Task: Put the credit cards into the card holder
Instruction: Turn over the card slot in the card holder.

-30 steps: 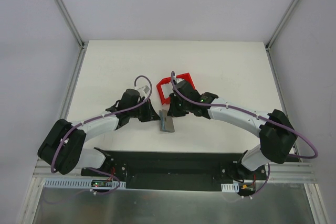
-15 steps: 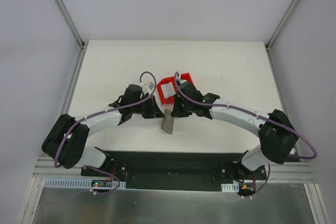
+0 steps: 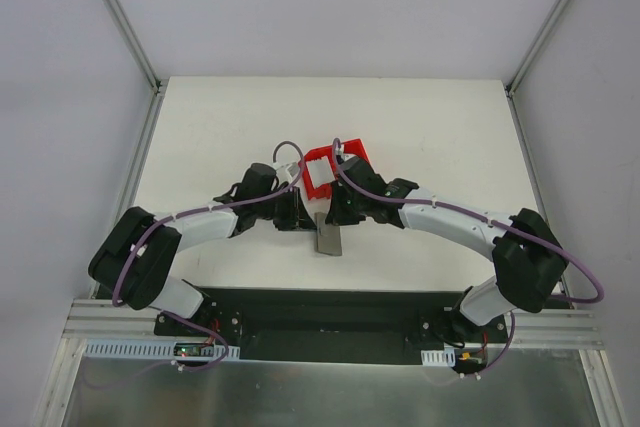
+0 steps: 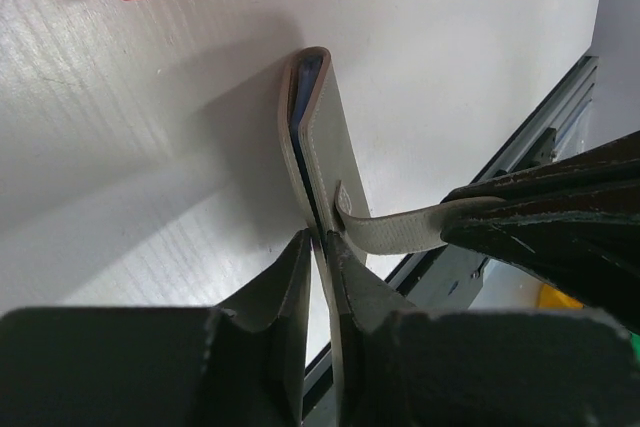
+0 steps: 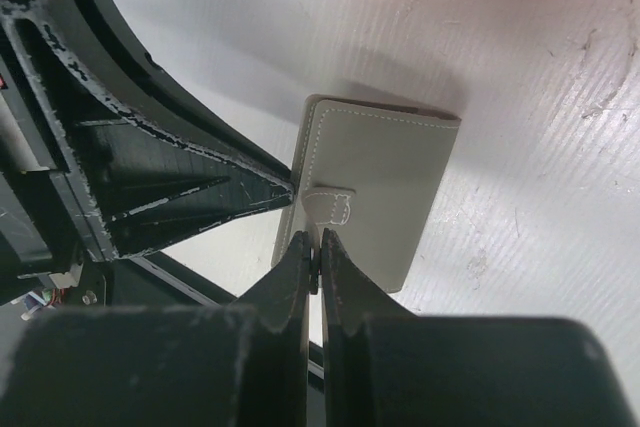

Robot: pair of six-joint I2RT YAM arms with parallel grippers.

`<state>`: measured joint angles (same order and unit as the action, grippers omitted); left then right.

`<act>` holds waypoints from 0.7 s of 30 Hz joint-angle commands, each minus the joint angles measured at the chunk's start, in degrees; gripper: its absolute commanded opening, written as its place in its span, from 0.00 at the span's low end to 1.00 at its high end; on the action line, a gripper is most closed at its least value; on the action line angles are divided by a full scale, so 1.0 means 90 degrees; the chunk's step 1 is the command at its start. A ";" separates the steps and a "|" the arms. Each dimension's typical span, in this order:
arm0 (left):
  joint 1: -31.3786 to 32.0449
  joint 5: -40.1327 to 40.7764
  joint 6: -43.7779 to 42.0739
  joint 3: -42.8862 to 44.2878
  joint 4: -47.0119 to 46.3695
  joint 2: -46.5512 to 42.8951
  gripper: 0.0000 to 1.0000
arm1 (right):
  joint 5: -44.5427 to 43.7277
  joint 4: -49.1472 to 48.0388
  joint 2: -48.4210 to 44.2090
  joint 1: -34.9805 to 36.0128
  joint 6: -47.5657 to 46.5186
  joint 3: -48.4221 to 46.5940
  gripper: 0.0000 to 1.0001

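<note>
Meeting with both arms at the middle of the white desk, over the grey card holder sitting just nearer than the red bin, apart from it with bare desk between. Clamping the left end effector onto the holder's left edge, fingers drawn tight with only a thin cover between them, black tips reaching in from the side in the right wrist view. Pinching the closure strap with the right end effector, fingers clenched on the small stitched tab, holding it bowed away from the cover. Showing, in the left wrist view, the two covers parting slightly near the gripped edge and joining at the rounded far end, with a blue strip lying between them; not telling card from lining there. Casting a soft shadow on the desk beside the holder; not telling from these views whether lying flat or raised off the surface.
</note>
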<state>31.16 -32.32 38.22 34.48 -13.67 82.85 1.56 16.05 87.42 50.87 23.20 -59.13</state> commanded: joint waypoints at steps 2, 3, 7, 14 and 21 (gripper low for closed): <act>0.0063 -0.0267 0.0051 0.0124 -0.0356 0.0033 0.05 | -0.0008 -0.0114 -0.0231 0.0002 0.0059 0.0018 0.01; 0.0063 -0.0286 0.0041 0.0134 -0.0366 0.0052 0.01 | -0.0008 -0.0114 -0.0240 -0.0008 0.0059 0.0018 0.01; 0.0063 -0.0345 0.0031 0.0144 -0.0414 0.0043 0.00 | 0.0002 -0.0114 -0.0260 -0.0018 0.0069 0.0008 0.00; 0.0063 -0.0374 -0.0349 0.0465 0.0239 -0.0318 0.00 | 0.0070 -0.0269 -0.0591 -0.0125 0.0185 0.0173 0.00; 0.0083 -0.0657 -0.0506 0.0846 0.0650 -0.0456 0.00 | 0.0197 -0.0563 -0.0992 -0.0525 0.0449 0.1061 0.00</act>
<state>31.20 -34.92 36.05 39.00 -9.82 80.68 2.52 12.99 81.25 48.12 25.08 -53.91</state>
